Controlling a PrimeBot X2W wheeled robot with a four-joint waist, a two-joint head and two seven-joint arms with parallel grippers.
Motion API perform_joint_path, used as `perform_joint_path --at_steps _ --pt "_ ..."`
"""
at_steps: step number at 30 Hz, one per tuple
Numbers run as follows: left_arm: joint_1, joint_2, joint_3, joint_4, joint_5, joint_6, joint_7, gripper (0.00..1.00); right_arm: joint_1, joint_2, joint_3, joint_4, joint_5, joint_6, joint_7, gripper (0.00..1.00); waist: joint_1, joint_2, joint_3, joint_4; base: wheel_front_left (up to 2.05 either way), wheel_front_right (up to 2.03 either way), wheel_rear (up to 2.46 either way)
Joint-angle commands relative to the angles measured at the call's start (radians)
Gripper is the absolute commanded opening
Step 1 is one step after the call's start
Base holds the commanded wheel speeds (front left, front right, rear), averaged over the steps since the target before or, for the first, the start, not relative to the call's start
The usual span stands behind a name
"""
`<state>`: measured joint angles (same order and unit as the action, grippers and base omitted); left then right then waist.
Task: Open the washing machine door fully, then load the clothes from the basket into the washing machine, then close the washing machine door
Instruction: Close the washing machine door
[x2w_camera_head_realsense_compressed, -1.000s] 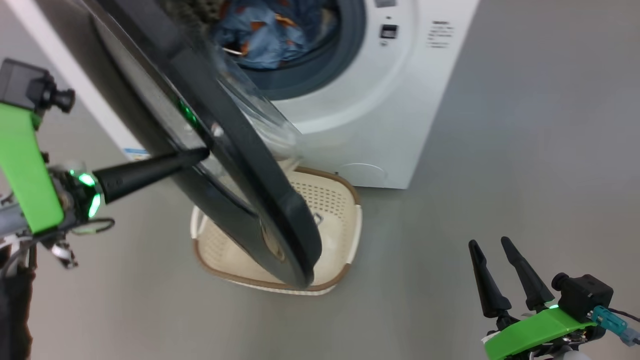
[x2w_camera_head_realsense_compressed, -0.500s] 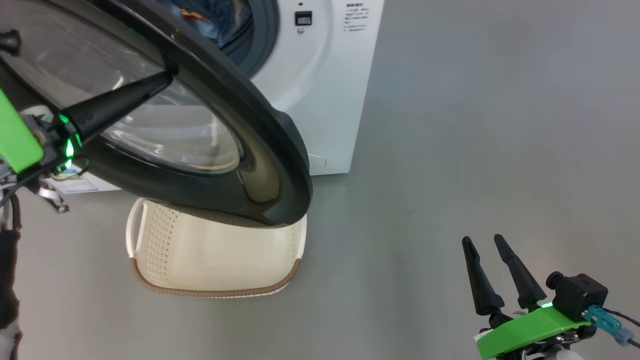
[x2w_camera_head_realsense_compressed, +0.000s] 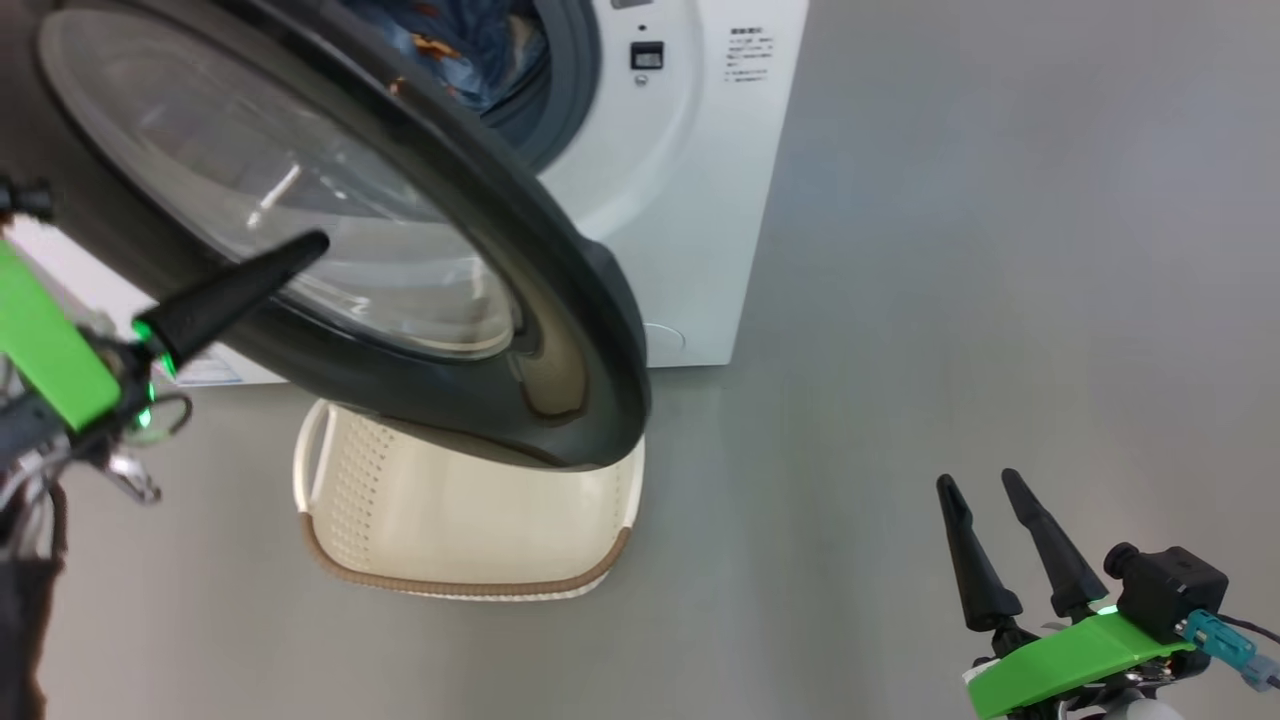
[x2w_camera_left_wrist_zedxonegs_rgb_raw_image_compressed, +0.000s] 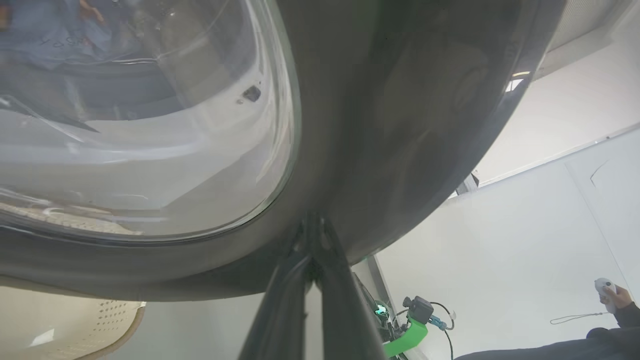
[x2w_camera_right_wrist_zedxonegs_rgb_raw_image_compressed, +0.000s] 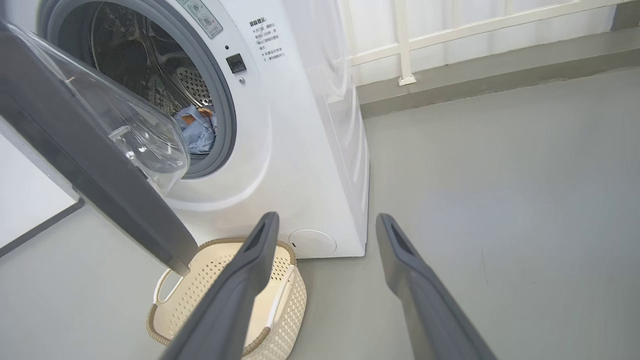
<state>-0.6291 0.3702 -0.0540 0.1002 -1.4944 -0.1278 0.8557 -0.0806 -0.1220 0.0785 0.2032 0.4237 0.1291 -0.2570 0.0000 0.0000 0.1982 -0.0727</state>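
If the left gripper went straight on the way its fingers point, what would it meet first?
The washing machine door. The shut left gripper points its fingers at the door's black rim just beside the glass, tips at or almost on it; contact is hard to confirm.

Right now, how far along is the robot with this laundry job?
Loading looks done: the clothes lie inside the washing machine, and what shows of the basket is empty. In hand: the left gripper, shut, has its tips against the outer face of the washing machine door, which stands partly open above the basket. Left: getting the door shut. The right gripper hangs open, idle.
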Motion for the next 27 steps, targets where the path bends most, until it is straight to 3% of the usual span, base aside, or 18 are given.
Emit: perform_joint_path --at_steps 1,3,5,6,7,9,20,27 --pt "0.02 0.063 0.037 -0.04 0.0 -0.003 -0.026 0.0 0.009 -0.015 0.019 -0.02 0.002 0.002 -0.005 1.0 0.0 0.0 -0.017 0.021 0.0 0.0 0.0" --pt "0.062 0.07 0.032 -0.059 0.006 -0.003 -0.056 0.32 0.014 -0.02 0.019 -0.019 0.004 0.002 -0.005 1.0 0.0 0.0 -0.024 0.028 0.0 0.0 0.0" --pt "0.108 0.074 0.03 -0.083 0.007 -0.003 -0.089 0.49 0.02 -0.026 0.019 -0.018 0.007 0.002 -0.005 1.0 0.0 0.0 -0.032 0.034 0.0 0.0 0.0" --pt "0.133 0.075 0.027 -0.095 0.007 -0.003 -0.107 0.74 0.023 -0.029 0.017 -0.018 0.009 0.002 -0.005 1.0 0.0 0.0 -0.037 0.037 0.0 0.0 0.0" --pt "0.159 0.078 0.025 -0.107 0.009 -0.003 -0.126 0.87 0.028 -0.033 0.016 -0.018 0.01 0.002 -0.005 1.0 0.0 0.0 -0.041 0.04 0.0 0.0 0.0" --pt "0.208 0.082 0.023 -0.128 0.013 -0.003 -0.169 1.0 0.038 -0.039 0.014 -0.019 0.012 0.002 -0.005 1.0 0.0 0.0 -0.05 0.044 0.0 0.0 0.0" --pt "0.416 0.083 0.024 -0.21 0.01 -0.003 -0.413 1.0 0.085 -0.063 -0.009 -0.027 0.024 0.002 -0.005 1.0 0.0 0.0 -0.07 0.045 0.0 0.0 0.0" --pt "0.528 0.128 -0.054 -0.209 0.095 -0.003 -0.633 1.0 0.099 -0.065 -0.026 -0.03 0.026 0.002 -0.005 1.0 0.0 0.0 -0.067 0.029 0.0 0.0 0.0"
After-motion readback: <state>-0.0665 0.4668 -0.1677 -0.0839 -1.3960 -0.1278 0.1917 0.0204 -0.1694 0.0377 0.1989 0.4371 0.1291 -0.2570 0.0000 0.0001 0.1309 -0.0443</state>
